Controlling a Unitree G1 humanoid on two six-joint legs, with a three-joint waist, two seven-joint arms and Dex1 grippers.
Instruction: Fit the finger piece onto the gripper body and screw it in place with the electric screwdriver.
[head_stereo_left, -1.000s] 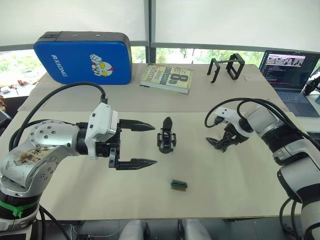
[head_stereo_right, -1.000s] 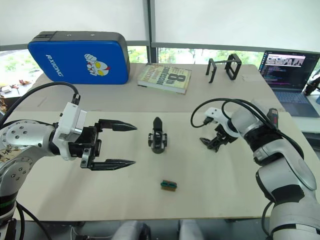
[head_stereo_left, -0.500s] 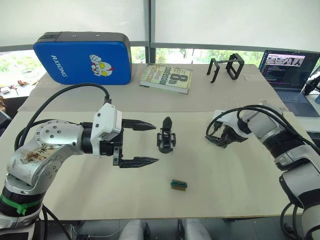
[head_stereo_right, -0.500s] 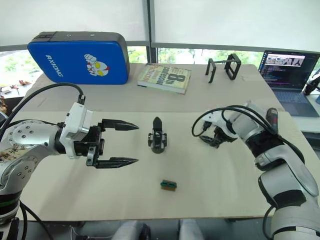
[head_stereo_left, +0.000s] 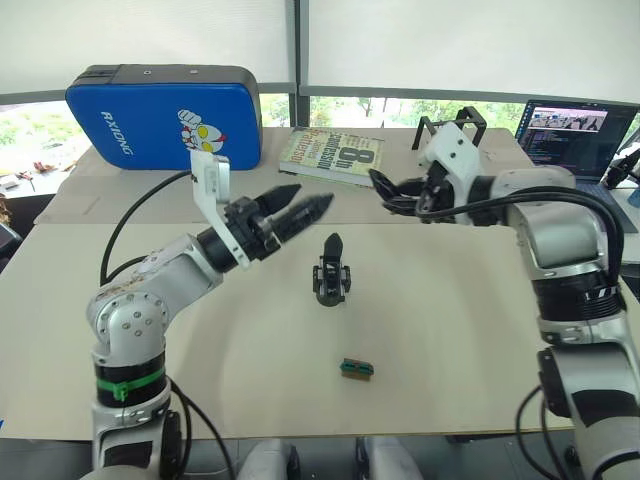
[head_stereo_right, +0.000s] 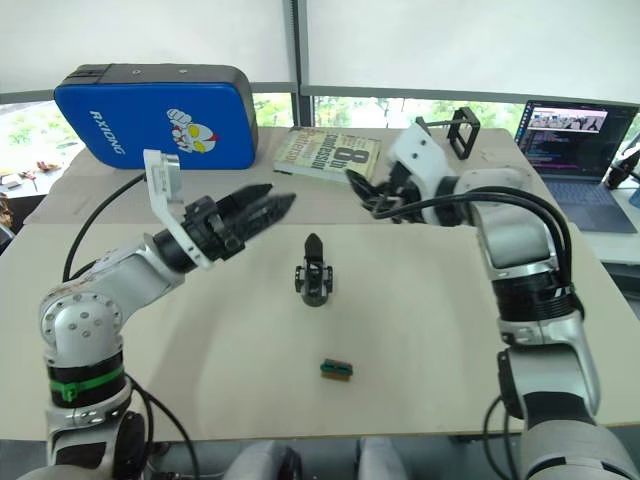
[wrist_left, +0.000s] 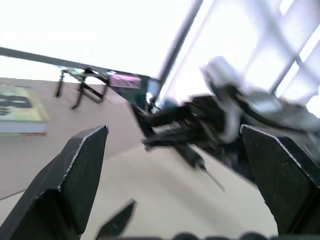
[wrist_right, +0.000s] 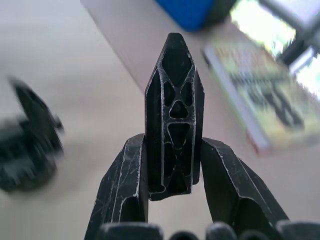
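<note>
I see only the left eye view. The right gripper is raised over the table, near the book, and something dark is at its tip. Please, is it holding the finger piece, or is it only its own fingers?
Observer: It holds it. In the right wrist view the finger piece, a black wedge with open ribs, is clamped between the two fingers of the right gripper, with its point facing away from the wrist.
Operator: Thank you. And the left gripper, is something in it? From my side its fingers look almost together.
Observer: No. The left wrist view shows the left gripper open, with its fingers wide apart and nothing between them.
</note>
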